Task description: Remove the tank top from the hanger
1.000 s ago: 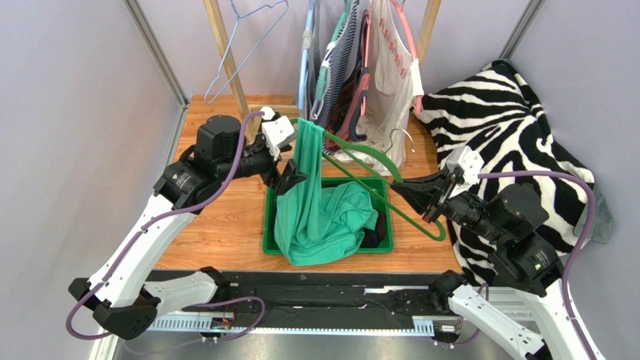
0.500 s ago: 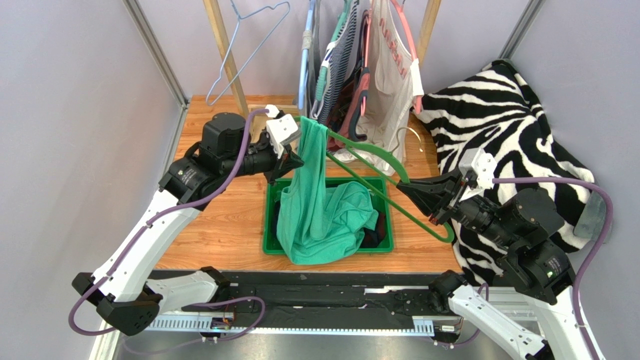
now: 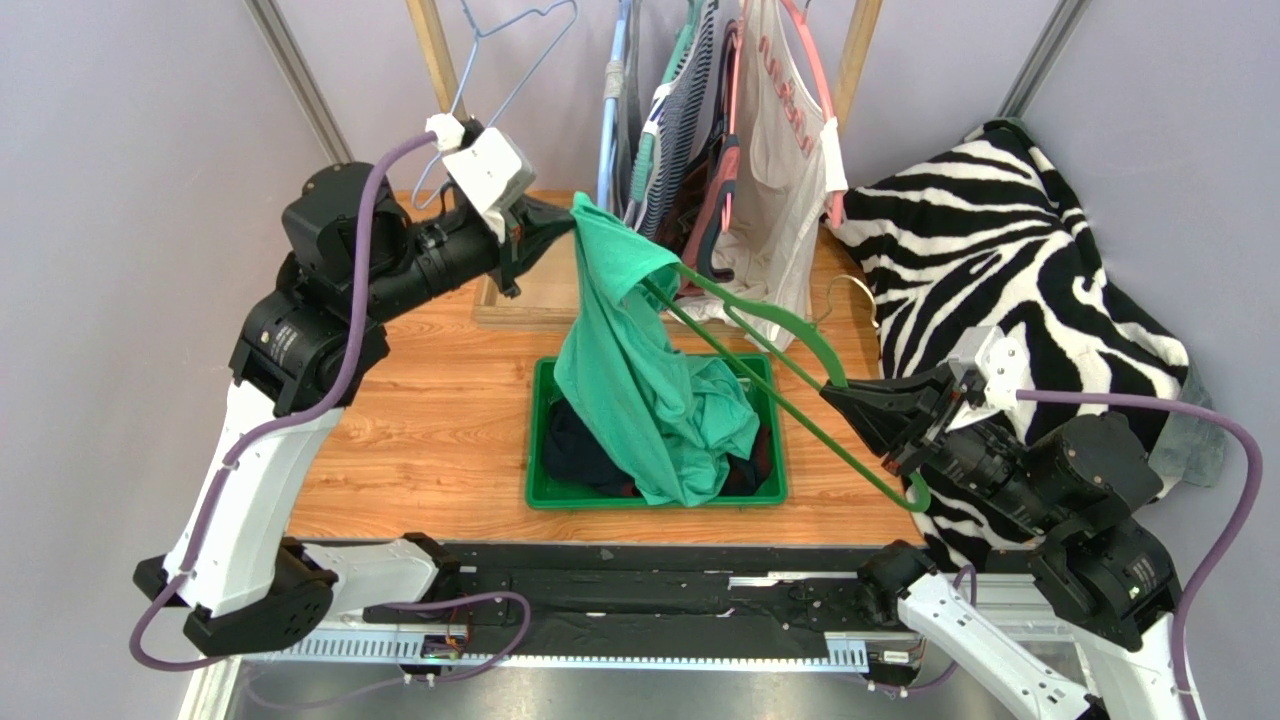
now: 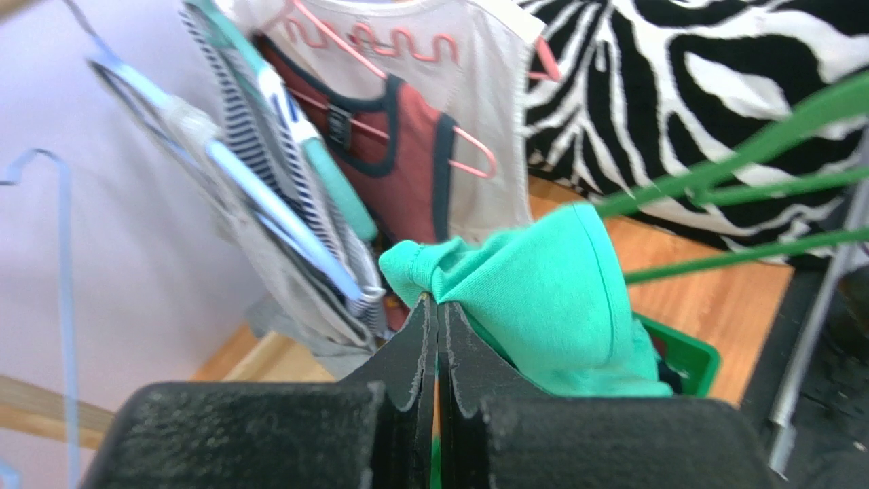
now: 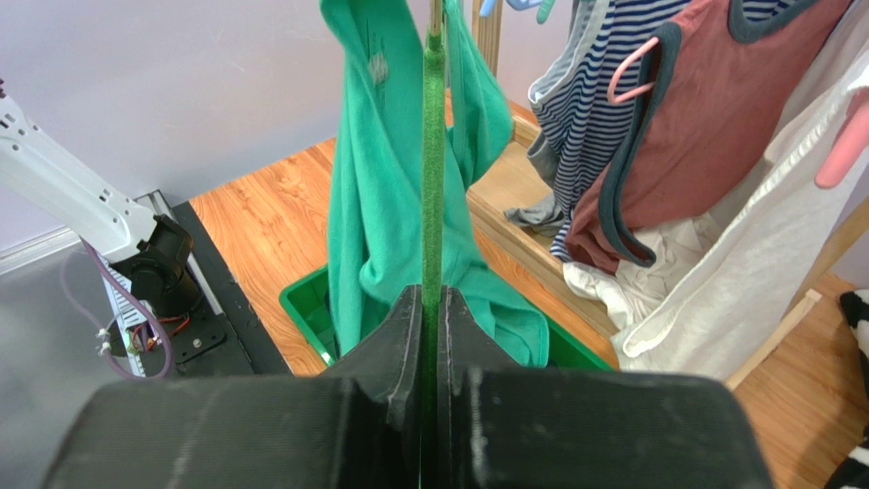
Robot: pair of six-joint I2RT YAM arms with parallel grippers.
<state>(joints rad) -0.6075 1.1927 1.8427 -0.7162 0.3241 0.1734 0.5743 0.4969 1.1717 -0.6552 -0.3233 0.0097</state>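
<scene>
Teal-green tank top point(image 3: 639, 368) is pulled up and off to the left of the green hanger point(image 3: 774, 320). We've got the left claw point(image 3: 559, 228) clamped shut on the top's strap end, raised high over the back-left of the wooden surface point(image 3: 436, 435). In the left wrist view the fabric bunches right at the closed tips. The right claw point(image 3: 831, 396) is closed on the hanger's wider shoulder arm, holding it tilted above the green bin point(image 3: 658, 494). Part of the top looks draped over the hanger's far end, though we can't really tell from this angle. The top's lower half pools in the bin on something dark, probably more clothes. At the back, other garments point(image 3: 751, 135) hang on a rack, and a zebra-print blanket point(image 3: 1007, 255) is heaped on the right.
</scene>
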